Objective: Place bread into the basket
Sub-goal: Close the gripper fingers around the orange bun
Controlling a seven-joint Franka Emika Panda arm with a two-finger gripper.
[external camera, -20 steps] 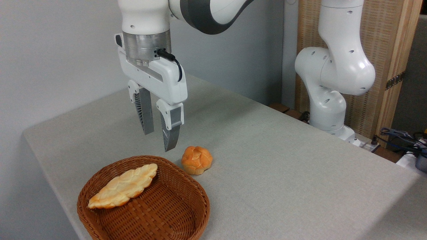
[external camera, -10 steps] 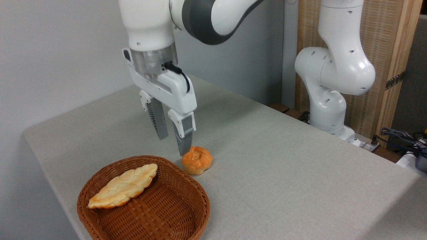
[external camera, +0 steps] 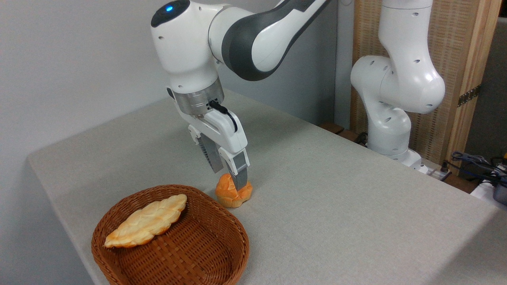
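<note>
The bread (external camera: pixel 227 194), a small round golden-orange bun, lies on the grey table just beyond the far right rim of the basket (external camera: pixel 241 234), a shallow oval reddish-brown wicker one. My gripper (external camera: pixel 230 180) has come down over the bun, tilted, with its jaws apart. The near finger (external camera: pixel 240 177) stands in front of the bun's top and the far finger is just above and left of it. The far finger's tip is in view. I cannot see whether either finger presses on the bun.
A long pale braided loaf (external camera: pixel 146 220) lies in the basket's left half. The grey table (external camera: pixel 336 198) stretches to the right. The arm's white base (external camera: pixel 390 130) stands at the far right edge, with cables (external camera: pixel 477 162) beside it.
The gripper has moved right and down from above the basket's far rim until its fingers straddle the bun. The bun and the basket have stayed put.
</note>
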